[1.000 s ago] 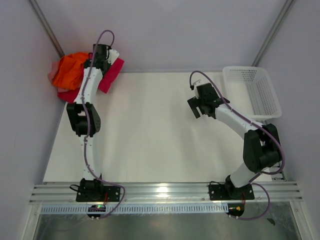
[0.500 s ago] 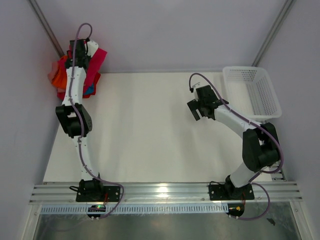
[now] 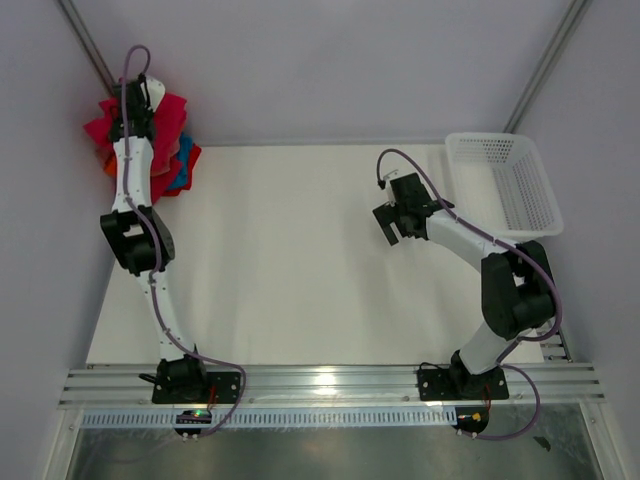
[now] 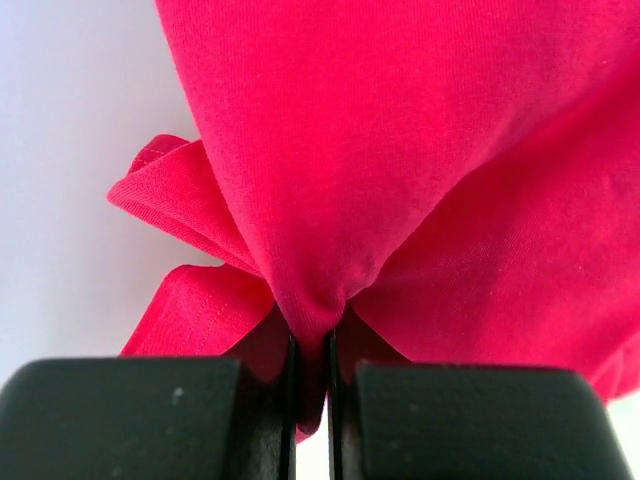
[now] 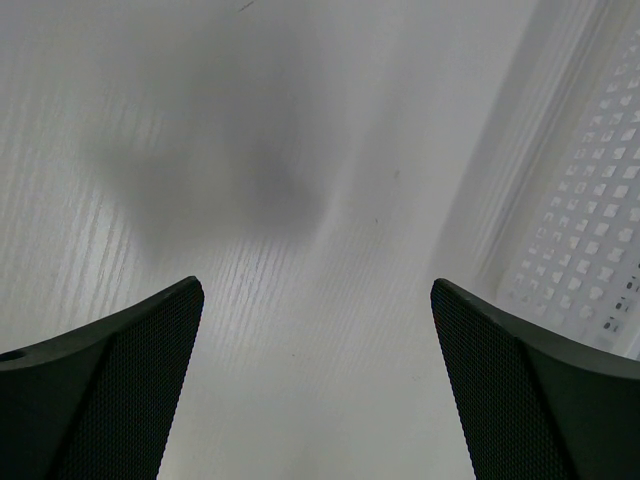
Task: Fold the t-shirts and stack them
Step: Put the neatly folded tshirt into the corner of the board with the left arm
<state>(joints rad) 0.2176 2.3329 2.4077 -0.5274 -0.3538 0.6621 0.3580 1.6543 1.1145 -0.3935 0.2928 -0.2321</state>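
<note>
Where the white table (image 3: 300,260) meets pale walls (image 3: 330,60), t-shirts (image 3: 178,162) lie heaped.

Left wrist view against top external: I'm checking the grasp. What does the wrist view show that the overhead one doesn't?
Only left wrist: the left gripper, jaws shut on a bunched fold of the crimson t-shirt, with a hemmed edge beside the pinch. Only top external: the other shirts, orange and blue, at the far left corner, and the right gripper over the table near the white basket. Both: the crimson t-shirt in the left gripper's hold.
</note>
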